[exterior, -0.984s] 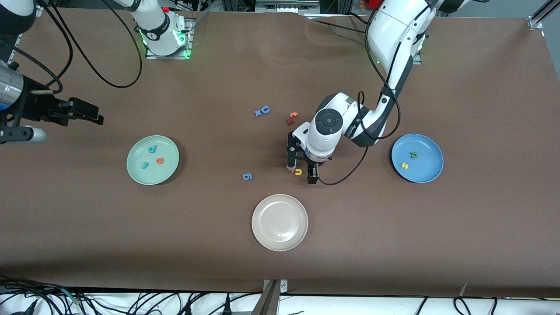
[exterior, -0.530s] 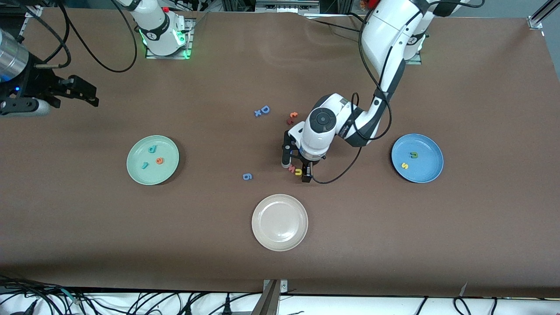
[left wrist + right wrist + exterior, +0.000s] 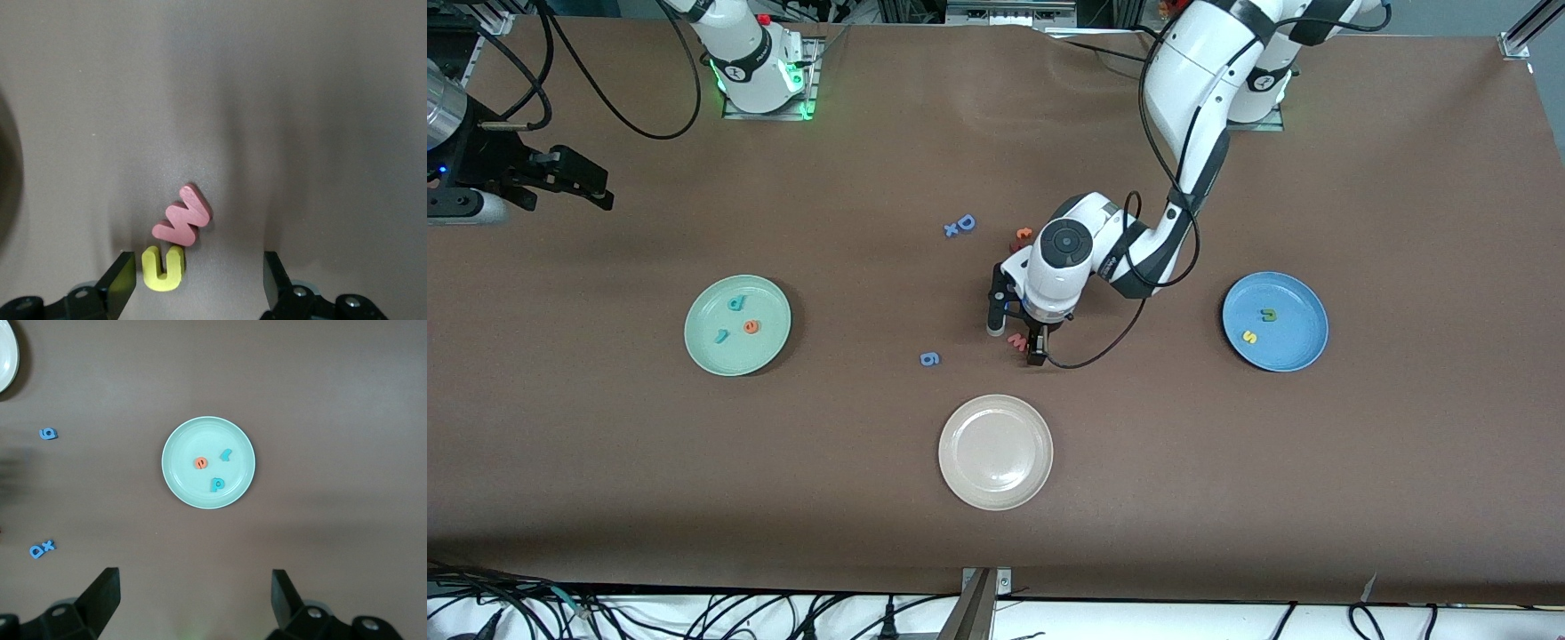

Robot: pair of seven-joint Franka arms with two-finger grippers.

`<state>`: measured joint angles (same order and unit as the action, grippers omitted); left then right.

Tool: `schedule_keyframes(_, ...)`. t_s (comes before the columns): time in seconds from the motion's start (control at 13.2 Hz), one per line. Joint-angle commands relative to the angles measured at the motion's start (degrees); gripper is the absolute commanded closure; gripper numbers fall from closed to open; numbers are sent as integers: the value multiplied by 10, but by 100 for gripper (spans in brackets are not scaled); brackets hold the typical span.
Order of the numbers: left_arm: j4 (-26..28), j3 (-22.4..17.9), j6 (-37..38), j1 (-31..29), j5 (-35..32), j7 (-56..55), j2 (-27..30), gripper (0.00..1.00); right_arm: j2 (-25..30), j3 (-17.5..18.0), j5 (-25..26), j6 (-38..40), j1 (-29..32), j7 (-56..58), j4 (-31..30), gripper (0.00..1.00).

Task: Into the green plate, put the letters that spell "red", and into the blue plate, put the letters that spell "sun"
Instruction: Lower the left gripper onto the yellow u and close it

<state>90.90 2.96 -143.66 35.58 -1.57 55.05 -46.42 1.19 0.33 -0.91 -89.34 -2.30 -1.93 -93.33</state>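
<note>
My left gripper (image 3: 199,285) is down at the table, open, and straddles the yellow "u" arch (image 3: 163,268), which lies against the inside of one finger. The salmon-pink "w" (image 3: 182,215) touches that arch just past the fingertips. In the front view the left gripper (image 3: 1015,341) hides the arch and the "w" (image 3: 1017,340) peeks out. The blue plate (image 3: 1274,321) holds an olive arch (image 3: 1267,315) and a yellow "s" (image 3: 1249,337). The green plate (image 3: 737,324) holds the teal "d" (image 3: 735,303), teal "r" (image 3: 720,335) and orange "e" (image 3: 751,327). My right gripper (image 3: 602,190) waits open, high over the right arm's end.
A beige-white plate (image 3: 995,452) lies nearer the front camera than the left gripper. A blue "6" (image 3: 929,358) sits beside the gripper, toward the right arm's end. A blue "D" with an "x" (image 3: 960,226) and small red-orange letters (image 3: 1021,238) lie farther from the camera.
My left gripper slid toward the right arm's end until one finger met the yellow arch, and its jaws narrowed a little. The right gripper drew back farther from the camera.
</note>
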Motion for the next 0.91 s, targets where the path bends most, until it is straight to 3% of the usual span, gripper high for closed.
schedule_keyframes(0.0,-27,-4,1,5,-11,-13,-19,15,-8,-4,-4,-3,2,16,10,0)
schedule_keyframes(0.83,-28,-9,-30,9,-12,-13,-40,15,-9,-2,-9,-4,1,16,10,0)
